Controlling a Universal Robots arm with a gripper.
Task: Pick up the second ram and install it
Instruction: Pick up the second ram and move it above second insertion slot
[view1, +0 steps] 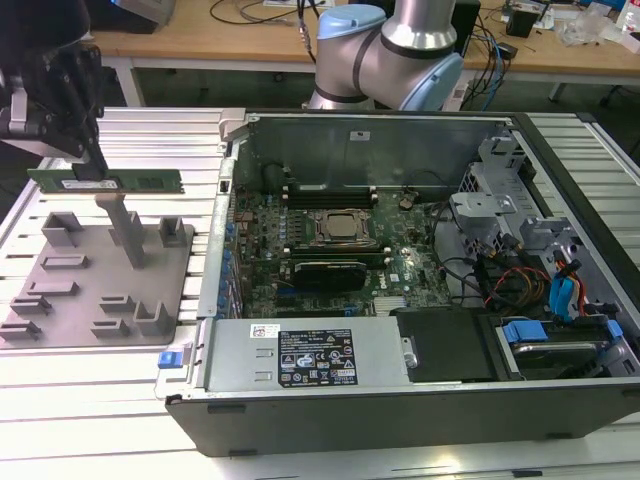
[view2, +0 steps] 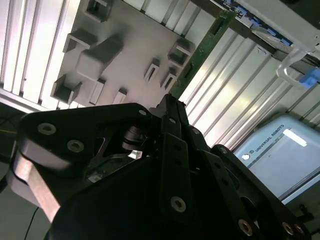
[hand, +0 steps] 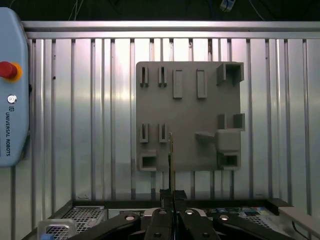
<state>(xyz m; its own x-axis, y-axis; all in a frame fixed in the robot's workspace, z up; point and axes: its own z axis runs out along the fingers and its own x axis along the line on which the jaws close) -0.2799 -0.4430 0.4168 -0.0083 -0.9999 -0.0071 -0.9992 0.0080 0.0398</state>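
Exterior view: the black gripper sits at the exterior view's left, its fingers shut on the second ram. The green stick is held level, long edge down, and gripped nearer one end. It hangs over the grey fixture plate, just above the plate's tall upright post; whether stick and post touch cannot be told. The ram is outside the open computer case, to the exterior view's left of its side wall. Inside the case lies the motherboard with its CPU socket. Everything stands on a ribbed aluminium table, and the arm's grey and blue joints rise behind the case.

Second wrist view: the gripper shows as black linkages drawn together on the ram. The stick runs away from the fingertips over the edge of the fixture plate and the table ribs. A teach pendant lies on the table beside the ribs.

First wrist view: the ram appears edge-on as a thin line, pinched between the closed fingers of the gripper. It stands over the fixture plate, in line with a pair of small slots. The teach pendant, with its red button, rests on the table well apart from the plate.
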